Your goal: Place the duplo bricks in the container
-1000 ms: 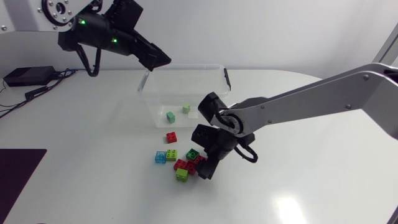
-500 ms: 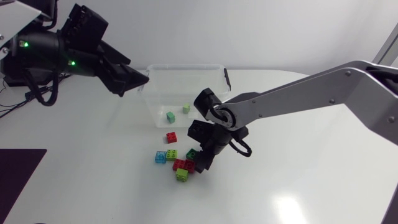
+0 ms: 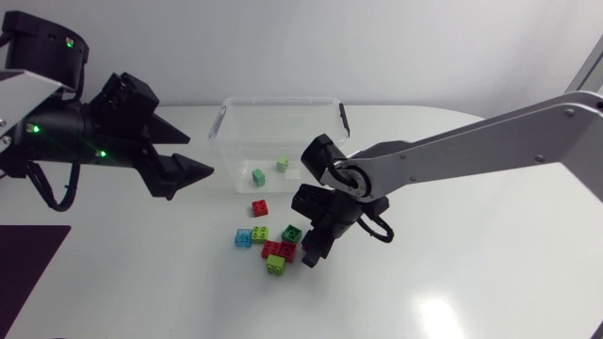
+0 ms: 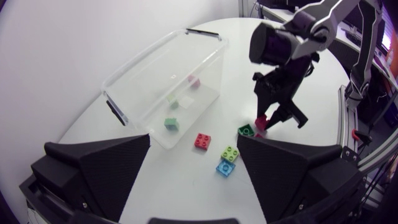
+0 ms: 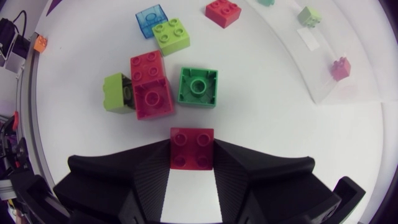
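My right gripper [image 5: 191, 155] is shut on a red duplo brick [image 5: 191, 143], both fingers pressing its sides just above the table. Ahead of it lie an upturned green brick [image 5: 198, 86], two red bricks [image 5: 149, 93] with a lime brick [image 5: 115, 93] beside them, then blue [image 5: 151, 17], lime [image 5: 171, 34] and red [image 5: 223, 9] bricks. The clear container [image 3: 283, 132] stands behind the pile and holds a few small bricks [image 3: 258, 176]. My left gripper [image 3: 184, 174] hovers open left of the container, holding nothing. The right gripper [image 3: 310, 250] is at the pile's right edge.
The container's black lid clips [image 3: 343, 117] stick out at its short ends. In the left wrist view my right arm [image 4: 280, 46] stands over the loose bricks [image 4: 202, 140]. A dark mat [image 3: 24, 254] lies at the table's left front corner.
My right gripper has shut on the red brick at the pile's right edge. The left arm has swung down and left, away from the container's rim.
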Controlling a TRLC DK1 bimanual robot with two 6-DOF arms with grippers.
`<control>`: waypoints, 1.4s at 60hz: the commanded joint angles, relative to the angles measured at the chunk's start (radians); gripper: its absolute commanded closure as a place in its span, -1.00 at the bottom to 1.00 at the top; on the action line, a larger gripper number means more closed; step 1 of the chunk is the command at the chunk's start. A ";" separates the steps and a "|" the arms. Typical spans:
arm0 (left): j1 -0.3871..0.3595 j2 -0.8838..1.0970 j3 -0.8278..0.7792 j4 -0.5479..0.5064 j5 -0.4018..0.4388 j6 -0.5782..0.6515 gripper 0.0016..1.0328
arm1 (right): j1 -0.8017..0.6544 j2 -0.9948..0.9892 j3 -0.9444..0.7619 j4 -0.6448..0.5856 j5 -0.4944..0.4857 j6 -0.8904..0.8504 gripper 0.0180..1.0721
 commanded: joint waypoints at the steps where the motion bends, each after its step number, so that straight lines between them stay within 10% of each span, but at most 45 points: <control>1: 0.007 -0.008 -0.065 0.003 0.012 0.063 -0.90 | -0.015 -0.087 -0.038 -0.013 0.006 0.018 0.33; 31: -0.002 0.180 -0.254 0.156 0.095 0.345 -0.90 | -0.054 -0.305 0.045 -0.057 0.010 0.079 0.33; 84: -0.031 0.642 -0.065 0.280 0.171 0.543 -0.89 | -0.077 -0.253 0.244 -0.066 -0.011 0.105 0.31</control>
